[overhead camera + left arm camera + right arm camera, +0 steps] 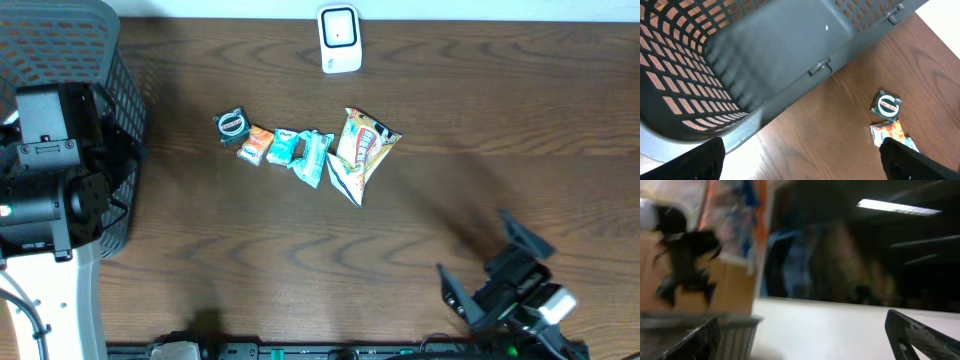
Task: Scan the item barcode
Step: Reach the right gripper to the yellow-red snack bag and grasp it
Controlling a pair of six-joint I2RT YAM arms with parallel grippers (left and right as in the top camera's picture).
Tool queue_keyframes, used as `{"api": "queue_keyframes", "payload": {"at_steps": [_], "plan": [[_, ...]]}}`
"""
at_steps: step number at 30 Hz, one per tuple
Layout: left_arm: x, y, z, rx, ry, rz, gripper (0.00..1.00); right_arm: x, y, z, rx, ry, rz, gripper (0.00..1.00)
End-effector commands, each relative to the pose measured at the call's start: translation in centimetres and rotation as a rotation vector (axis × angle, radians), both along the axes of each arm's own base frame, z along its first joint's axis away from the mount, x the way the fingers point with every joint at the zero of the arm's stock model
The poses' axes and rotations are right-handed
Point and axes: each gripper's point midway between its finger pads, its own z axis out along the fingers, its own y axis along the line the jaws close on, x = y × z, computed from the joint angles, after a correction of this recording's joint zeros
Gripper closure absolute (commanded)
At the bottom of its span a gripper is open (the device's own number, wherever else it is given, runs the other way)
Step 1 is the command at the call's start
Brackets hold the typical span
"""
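Jaws on both arms stand wide, gripping nothing: left gripper (pixel 802 164) at the grey basket (pixel 120 90) on the table's (pixel 450 180) left edge, right gripper (pixel 489 263) near its front-right corner.

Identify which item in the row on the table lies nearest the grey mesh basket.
The square black packet with a round white label; the orange packet, teal packets and yellow snack bag lie farther away.

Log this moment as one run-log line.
left gripper: open, empty, by basket | right gripper: open, empty | snack packets: in row on table, untouched | scanner: far edge
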Motion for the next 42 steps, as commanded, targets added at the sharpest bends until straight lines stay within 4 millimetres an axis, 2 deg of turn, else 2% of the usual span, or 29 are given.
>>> {"api": "queue_keyframes", "payload": {"at_steps": [1, 4, 6, 8, 13, 18, 22, 25, 27, 28, 31, 33, 34, 37, 40, 42], "plan": [[0.0, 0.2, -0.3, -0.003, 0.009, 0.021, 0.02, -1.4, -2.8, 5.6, 0.145, -0.09, -0.12, 0.01], [0.0, 0.2, -0.3, -0.003, 0.009, 0.022, 0.02, -2.2, -1.8, 8.9, 0.023, -0.15, -0.162, 0.01], [0.0, 0.2, -0.3, -0.003, 0.009, 0.022, 0.02, -1.6, 0.2, 10.6, -0.132, -0.116, -0.131, 0.01], [0.0, 0.2, -0.3, -0.003, 0.009, 0.022, 0.02, -0.6, 1.4, 11.3, -0.224, -0.047, -0.081, 0.01], [0.0, 0.2, -0.3, -0.003, 0.009, 0.021, 0.02, 3.7, 3.6, 11.6, -0.375, 0.181, 0.067, 0.01], [0.0, 0.2, -0.3, -0.003, 0.009, 0.021, 0.02, 7.2, 5.3, 12.3, -0.419, 0.25, 0.2, 0.01], [0.0, 0.2, -0.3, -0.003, 0.009, 0.021, 0.03, 9.4, 8.5, 12.3, -0.429, 0.326, 0.339, 0.01], [0.0, 0.2, -0.3, -0.003, 0.009, 0.022, 0.02, 12.2, 10.5, 10.3, -0.469, 0.441, 0.332, 0.01], [0.0, 0.2, -0.3, -0.003, 0.009, 0.022, 0.02, 15.4, 11.5, 7.0, -0.53, 0.597, 0.25, 0.01], [0.0, 0.2, -0.3, -0.003, 0.009, 0.022, 0.02, 16.2, 11.6, 6.0, -0.548, 0.64, 0.221, 0.01], [0.0, 0.2, -0.3, -0.003, 0.009, 0.021, 0.02, 19.8, 11.4, 1.5, -0.667, 0.83, 0.021, 0.01], [0.0, 0.2, -0.3, -0.003, 0.009, 0.022, 0.02, 20.5, 11.5, -0.8, -0.776, 0.884, -0.027, 0.01], [0.0, 0.2, -0.3, -0.004, 0.009, 0.021, 0.02, 20.9, 11.4, -2.6, -0.848, 0.943, -0.06, 0.01], [0.0, 0.2, -0.3, -0.003, 0.009, 0.022, 0.03, 21.1, 12.3, -5.7, -0.925, 1.036, -0.052, 0.01], [0.0, 0.2, -0.3, -0.003, 0.009, 0.021, 0.02, 20.7, 13.4, -7.5, -0.955, 1.076, 0.011, 0.01], [0.0, 0.2, -0.3, -0.003, 0.009, 0.021, 0.01, 19.7, 14.7, -7.9, -0.952, 1.087, 0.111, 0.01]]}}
